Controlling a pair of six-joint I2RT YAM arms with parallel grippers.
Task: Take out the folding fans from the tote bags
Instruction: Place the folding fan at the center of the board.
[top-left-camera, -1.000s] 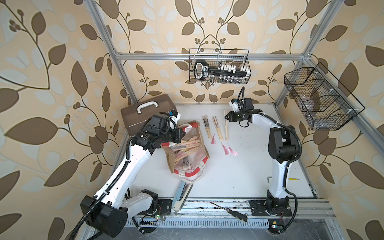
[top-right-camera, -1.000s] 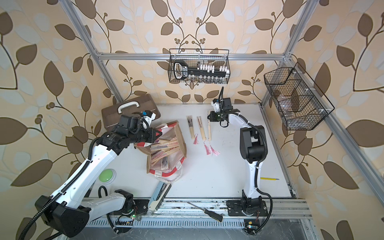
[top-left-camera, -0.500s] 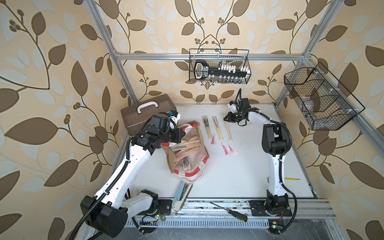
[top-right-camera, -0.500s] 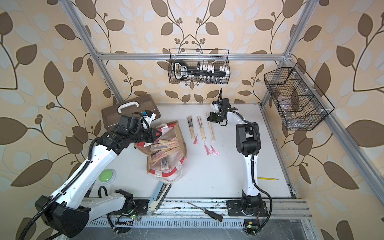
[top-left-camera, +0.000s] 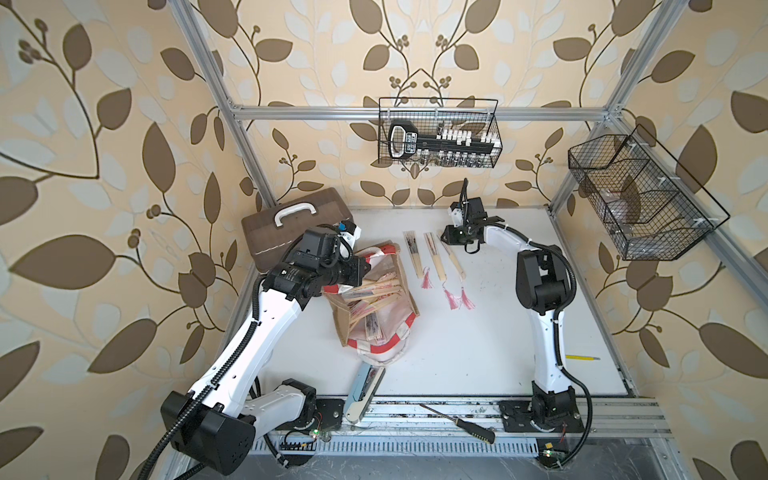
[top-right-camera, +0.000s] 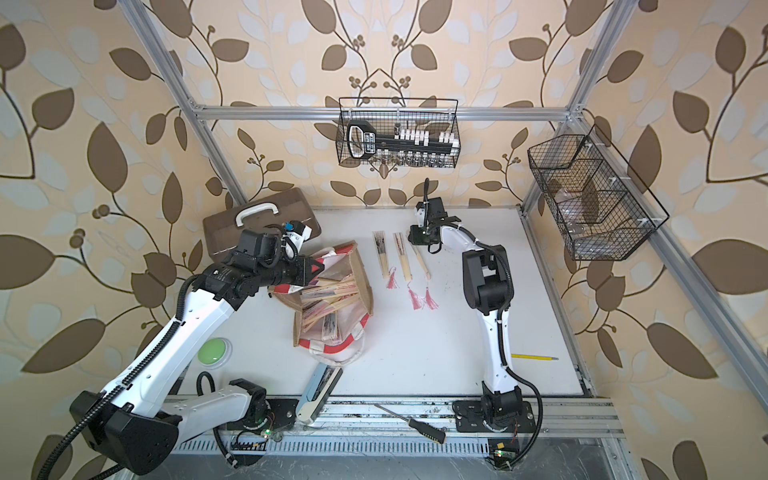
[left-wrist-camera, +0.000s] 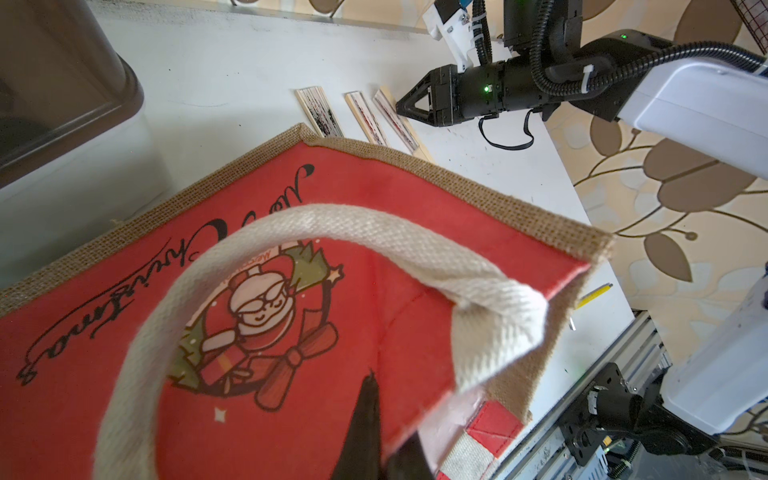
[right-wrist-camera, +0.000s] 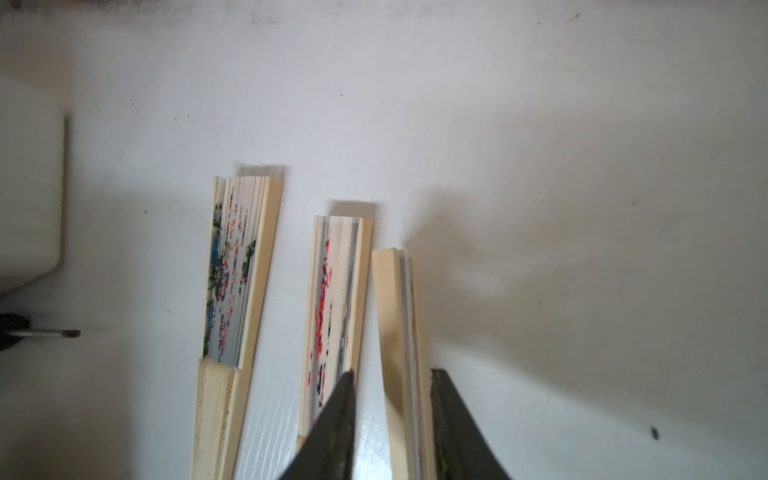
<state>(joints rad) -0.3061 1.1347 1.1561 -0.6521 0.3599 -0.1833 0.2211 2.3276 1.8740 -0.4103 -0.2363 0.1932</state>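
The tote bag (top-left-camera: 376, 316) lies on its side on the white table in both top views, mouth open, with several folding fans (top-left-camera: 374, 291) showing inside. My left gripper (top-left-camera: 365, 266) is shut on the bag's upper red panel (left-wrist-camera: 291, 291), close to the white handle (left-wrist-camera: 415, 257). Three fans (top-left-camera: 413, 253) (top-left-camera: 434, 255) (top-left-camera: 453, 259) lie side by side on the table beyond the bag, pink tassels toward the front. My right gripper (right-wrist-camera: 391, 371) stands open over the far end of the third fan (right-wrist-camera: 399, 332), one finger on each side of it with a gap.
A brown case (top-left-camera: 291, 228) with a white handle sits behind the left arm. A light-blue stapler-like tool (top-left-camera: 365, 386) and a black-handled screwdriver (top-left-camera: 457, 422) lie at the front edge, a yellow pencil (top-left-camera: 582, 357) at the right. Wire baskets (top-left-camera: 438, 133) (top-left-camera: 640, 199) hang on the frame.
My right gripper has opened and let go of the third fan, which now lies on the table beside the other two. The left arm and the bag have not moved.
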